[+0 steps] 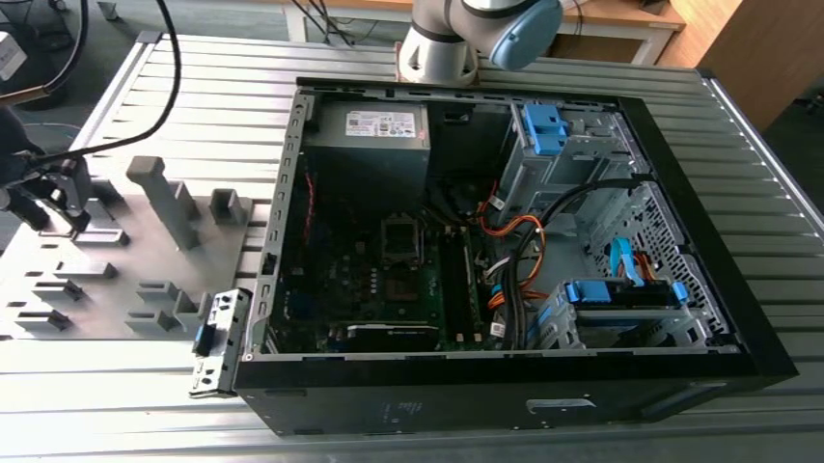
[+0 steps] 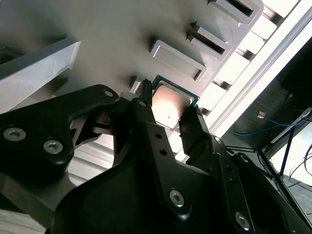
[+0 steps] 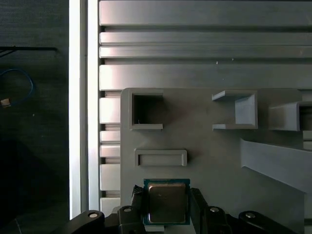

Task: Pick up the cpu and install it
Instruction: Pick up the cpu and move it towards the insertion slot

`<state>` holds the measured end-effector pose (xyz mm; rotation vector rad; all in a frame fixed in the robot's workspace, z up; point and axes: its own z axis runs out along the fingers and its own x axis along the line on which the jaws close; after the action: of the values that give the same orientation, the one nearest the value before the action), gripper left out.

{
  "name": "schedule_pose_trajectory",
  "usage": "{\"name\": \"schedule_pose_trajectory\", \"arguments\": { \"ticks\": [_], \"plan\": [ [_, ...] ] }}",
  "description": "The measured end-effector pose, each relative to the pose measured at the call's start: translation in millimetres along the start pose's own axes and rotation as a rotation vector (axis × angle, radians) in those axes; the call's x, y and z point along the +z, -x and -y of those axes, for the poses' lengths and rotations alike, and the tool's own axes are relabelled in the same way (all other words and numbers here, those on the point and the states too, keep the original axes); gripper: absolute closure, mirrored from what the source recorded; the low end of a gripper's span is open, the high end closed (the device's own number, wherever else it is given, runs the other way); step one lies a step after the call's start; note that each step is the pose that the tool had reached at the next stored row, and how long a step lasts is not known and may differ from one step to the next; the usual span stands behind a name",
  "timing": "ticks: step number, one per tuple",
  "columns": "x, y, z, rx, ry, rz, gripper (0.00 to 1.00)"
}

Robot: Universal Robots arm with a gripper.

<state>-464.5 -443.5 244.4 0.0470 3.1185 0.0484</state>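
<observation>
Ribbed aluminium table (image 1: pixel 129 386), with a grey fixture plate (image 1: pixel 135 253) at the exterior view's left and an open computer case (image 1: pixel 721 318) beside it.

Gripper (image 1: pixel 45 203) is low over the far edge of the plate, well apart from the case.

In both wrist views the gripper (image 3: pixel 166 189) brackets the cpu (image 3: pixel 166 202). The chip is held in the gripper above the plate, silver lid up, green border showing along its edges. The gripper is clamped on the chip. The chip looks lifted off the plate.

A shallow rectangular slot block (image 3: pixel 161 157) sits just past the chip, on the side away from the gripper. A square pocket (image 3: pixel 147 109) lies further out the same way.

Step in hand, by my reading: the carry, with the chip gripped and lifted. Nothing of the install is done. The rectangular frame on the motherboard (image 1: pixel 400 236) inside the case looks like the socket, and it appears empty.

What the lift called for:
- A firm hold on two opposite edges.
- A straight rise with the chip kept level, since thin flat stock can tip or slip.
- Clearance from the slot block.

The carry to the case must stay clear of the orange cables (image 1: pixel 515 231) near the socket.
</observation>
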Motion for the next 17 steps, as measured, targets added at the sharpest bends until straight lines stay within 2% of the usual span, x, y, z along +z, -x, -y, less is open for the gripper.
{"name": "schedule_pose_trajectory", "arguments": {
  "ticks": [5,14,17],
  "plan": [
    [-15.1,0.3,-0.5,0.000,0.0000,0.0000,0.53],
    [-48.4,1.0,-1.5,0.000,0.0002,-0.0002,0.53],
    [-56.1,1.2,-1.8,0.000,0.0004,0.0000,0.53]
  ]
}}
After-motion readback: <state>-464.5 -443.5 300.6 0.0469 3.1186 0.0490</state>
